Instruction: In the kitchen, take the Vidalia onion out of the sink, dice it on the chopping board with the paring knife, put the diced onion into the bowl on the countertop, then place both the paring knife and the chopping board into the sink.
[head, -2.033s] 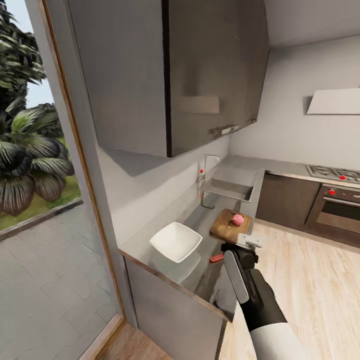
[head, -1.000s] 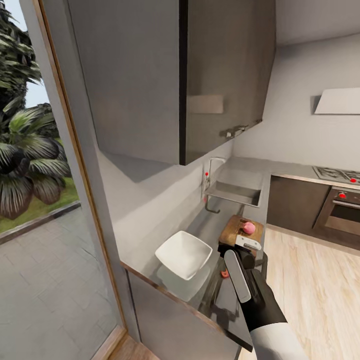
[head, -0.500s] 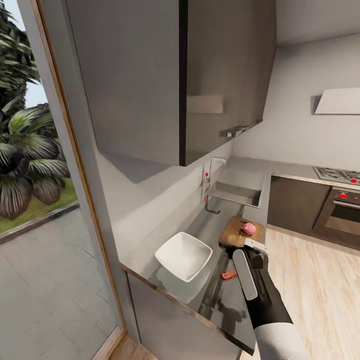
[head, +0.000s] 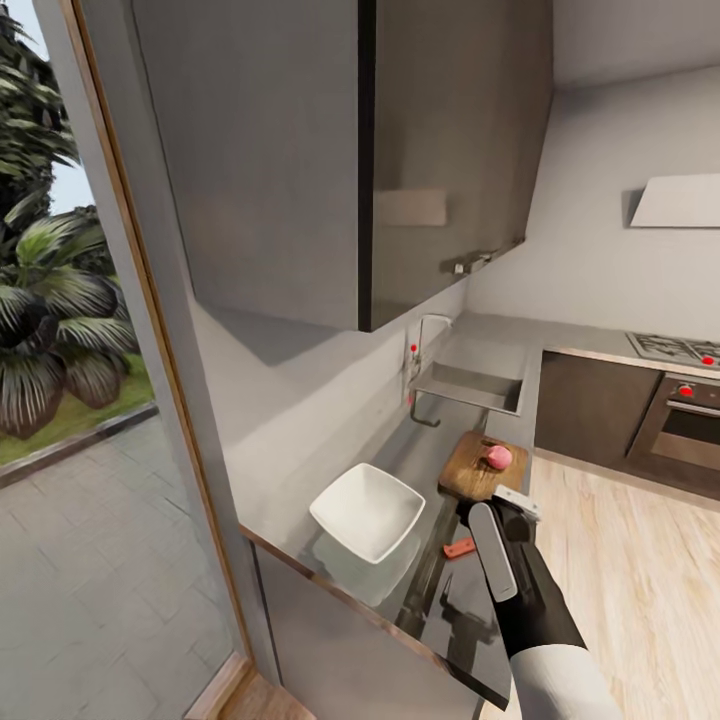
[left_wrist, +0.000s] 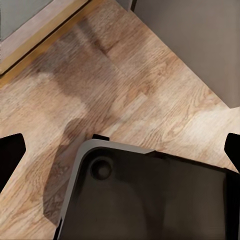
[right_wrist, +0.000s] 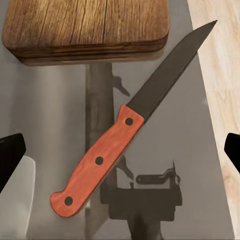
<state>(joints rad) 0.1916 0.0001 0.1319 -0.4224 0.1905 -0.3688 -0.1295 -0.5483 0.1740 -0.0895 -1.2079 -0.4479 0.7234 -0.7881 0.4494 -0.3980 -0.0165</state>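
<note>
The pinkish Vidalia onion (head: 496, 457) rests whole on the dark wooden chopping board (head: 474, 472), which lies on the grey countertop (head: 415, 455). The paring knife (right_wrist: 98, 162) lies flat on the countertop just short of the board (right_wrist: 85, 25), its dark blade angled past the board's corner. Its orange handle (head: 460, 548) peeks out beside my right arm (head: 495, 550). My right gripper (right_wrist: 120, 152) hangs open above the knife, one finger on each side, apart from it. The white bowl (head: 367, 512) sits beside the knife. The sink (head: 470, 386) lies beyond the board. My left gripper (left_wrist: 120, 150) is open over the floor.
Dark wall cabinets (head: 400, 160) hang low over the countertop. A chrome tap (head: 424, 330) with a red knob stands at the sink. An oven (head: 685, 425) and hob (head: 670, 348) are at the far right. A glass door (head: 80, 400) is on the left. Wooden floor (head: 620, 560) lies to the right.
The view shifted early on as the camera moved. Since then my right arm has edged slightly right and toward me, uncovering more of the knife's orange handle. Nothing was grasped.
</note>
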